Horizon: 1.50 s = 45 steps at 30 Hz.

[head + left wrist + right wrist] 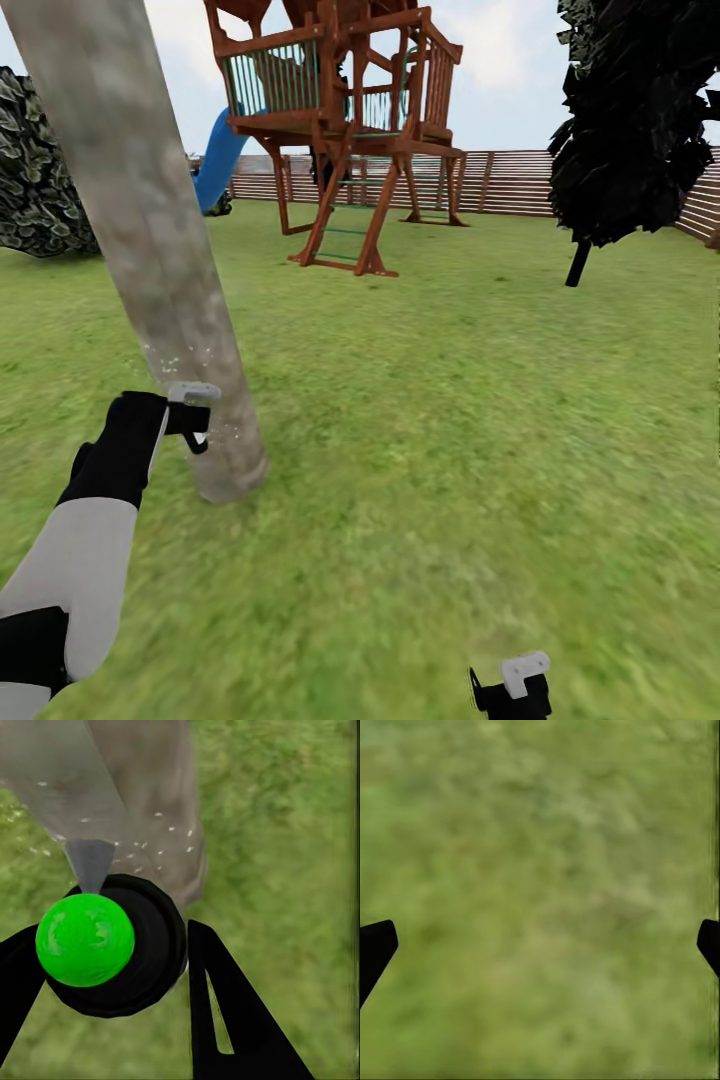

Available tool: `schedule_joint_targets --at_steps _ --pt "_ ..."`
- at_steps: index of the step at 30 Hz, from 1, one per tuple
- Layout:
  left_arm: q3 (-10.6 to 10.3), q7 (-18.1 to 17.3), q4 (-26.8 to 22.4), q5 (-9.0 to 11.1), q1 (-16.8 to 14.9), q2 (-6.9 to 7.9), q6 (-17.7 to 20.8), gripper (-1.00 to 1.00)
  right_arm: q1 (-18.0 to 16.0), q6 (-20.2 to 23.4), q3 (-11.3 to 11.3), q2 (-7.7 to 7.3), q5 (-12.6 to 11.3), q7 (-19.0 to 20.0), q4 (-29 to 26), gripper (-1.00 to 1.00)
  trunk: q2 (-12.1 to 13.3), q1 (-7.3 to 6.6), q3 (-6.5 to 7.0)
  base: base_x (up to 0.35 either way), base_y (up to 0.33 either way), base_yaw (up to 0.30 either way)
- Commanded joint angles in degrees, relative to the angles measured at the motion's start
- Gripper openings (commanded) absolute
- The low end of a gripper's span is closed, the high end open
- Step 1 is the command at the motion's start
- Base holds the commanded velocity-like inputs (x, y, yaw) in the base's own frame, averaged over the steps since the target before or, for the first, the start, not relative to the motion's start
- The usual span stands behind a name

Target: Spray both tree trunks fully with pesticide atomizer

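Left gripper [112, 967] closed around pesticide atomizer [120, 952], black fingers [225, 1012] pressed on either side of its round dark body. Bottle seen end-on in the left wrist view: glossy bright green dome over a black ring, a grey cone at its far edge, long axis aimed along the fingers at the tree trunk [142, 802]. Small white specks scattered between nozzle and bark. In the head view, left gripper [195, 425] just beside the lower trunk [150, 250], near its flared base; contact cannot be told. Trunk thick, smooth, pale grey-brown, mottled, leaning away to the upper left.

Right gripper [540, 945] spread wide, only the two black fingertips [375, 945] at the frame sides, nothing between them, blurred lawn [540, 870] beneath. Same gripper [515, 690] low over grass in the head view.

Lawn [450, 400] green and patchy. Farther off, red-brown wooden play tower [340, 120] with blue slide [218, 160]; black cone-shaped tree [630, 120]; horizontal-slat fence [500, 180] at the far edge.
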Motion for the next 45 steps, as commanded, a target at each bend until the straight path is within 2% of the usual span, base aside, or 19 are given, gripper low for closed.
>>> schedule_joint_targets --at_steps 1,6,18,21,25,29,33,35,38,39,42,44,45 --pt "0.0 0.0 0.0 0.0 0.0 0.00 0.0 -1.00 0.0 0.0 0.0 0.01 0.0 0.0 0.0 1.00 0.0 0.00 0.00 0.000 -0.273 0.000" --pt "0.0 0.1 0.1 -0.1 0.1 0.09 0.0 -1.00 0.0 0.0 0.0 0.02 0.0 0.0 -0.1 1.00 0.0 0.00 0.00 0.000 -0.273 0.055" --pt "0.1 0.5 0.2 -0.2 0.1 0.10 -0.1 -1.00 0.0 0.0 0.0 0.03 0.0 0.0 0.0 1.00 0.0 0.00 0.00 0.023 -0.273 0.249" --pt "0.2 1.0 1.4 -0.3 2.3 0.17 -0.4 -1.00 0.0 0.0 0.0 -0.03 0.0 0.0 0.0 1.00 0.0 0.00 0.00 0.188 -0.233 0.019" --pt "0.2 3.9 5.4 -0.3 2.7 0.08 -0.8 -1.00 0.0 0.0 0.0 -0.06 0.0 0.0 0.0 1.00 0.0 0.00 0.00 0.213 -0.171 0.001" --pt "0.3 4.6 5.6 -0.2 3.3 -0.03 -0.9 -1.00 0.0 0.0 0.0 -0.06 0.0 0.0 0.0 1.00 0.0 0.00 0.00 0.018 -0.014 0.000" --pt "0.4 6.2 5.1 0.0 3.0 -1.07 -0.8 -1.00 0.0 0.0 0.0 -0.06 0.0 0.0 0.0 1.00 0.0 0.00 0.00 0.000 0.000 0.000" --pt "0.7 7.1 5.1 0.0 3.1 -0.42 -0.8 -1.00 0.0 0.0 0.0 -0.06 0.0 0.0 0.0 1.00 0.0 0.00 0.00 0.000 0.000 0.000" --pt "5.0 8.0 5.7 -0.2 3.4 0.97 -1.1 -1.00 0.0 0.0 0.0 -0.06 0.0 0.0 0.0 1.00 0.0 0.00 0.00 0.000 0.000 0.000" --pt "6.4 8.4 6.2 -0.3 3.9 1.01 -2.9 -1.00 0.0 0.0 0.0 -0.03 0.0 0.0 0.0 1.00 0.0 0.00 0.00 0.000 0.000 0.000" --pt "6.9 13.3 10.6 0.2 4.3 -0.35 -7.3 -1.00 0.0 0.0 0.0 0.00 0.0 0.0 0.0 1.00 0.0 0.00 0.00 0.000 0.000 0.000" --pt "6.9 14.4 11.4 0.3 4.4 -1.64 -8.1 -1.00 0.0 0.0 0.0 0.00 0.0 0.0 0.0 1.00 0.0 0.00 0.00 0.000 0.000 0.000" --pt "7.1 14.6 11.4 0.3 4.4 -1.82 -8.4 -1.00 0.0 0.0 0.0 0.02 0.0 0.0 0.0 1.00 0.0 0.00 0.00 0.000 0.000 0.000"
